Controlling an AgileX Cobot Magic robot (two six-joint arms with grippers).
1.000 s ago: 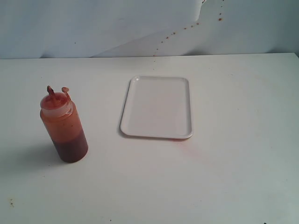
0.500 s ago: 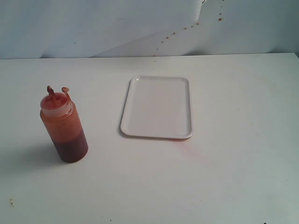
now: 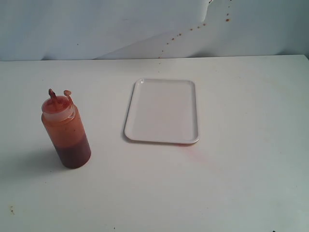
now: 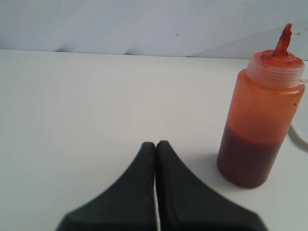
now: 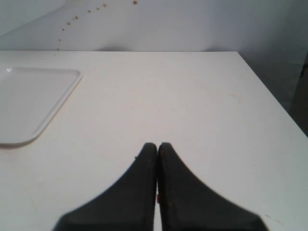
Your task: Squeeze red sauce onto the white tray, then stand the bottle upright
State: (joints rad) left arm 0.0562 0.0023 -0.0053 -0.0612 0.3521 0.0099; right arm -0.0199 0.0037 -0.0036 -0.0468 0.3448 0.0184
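Observation:
The bottle [image 3: 66, 131] stands upright on the left of the white table, its translucent wall showing red-brown sauce and its nozzle smeared red. In the left wrist view the bottle [image 4: 260, 115] stands beside and beyond my left gripper [image 4: 156, 143], which is shut with nothing in it. The white tray [image 3: 162, 111] lies flat at the table's middle with no sauce visible on it. Its corner [image 5: 33, 103] shows in the right wrist view, off to one side of my right gripper [image 5: 157, 145], shut and empty. Neither gripper shows in the exterior view.
A pale backdrop [image 3: 145, 29] with small brown-red specks rises behind the table. The table's far right edge [image 5: 269, 91] drops off beyond my right gripper. A faint reddish smear [image 3: 190, 146] marks the table by the tray's near corner.

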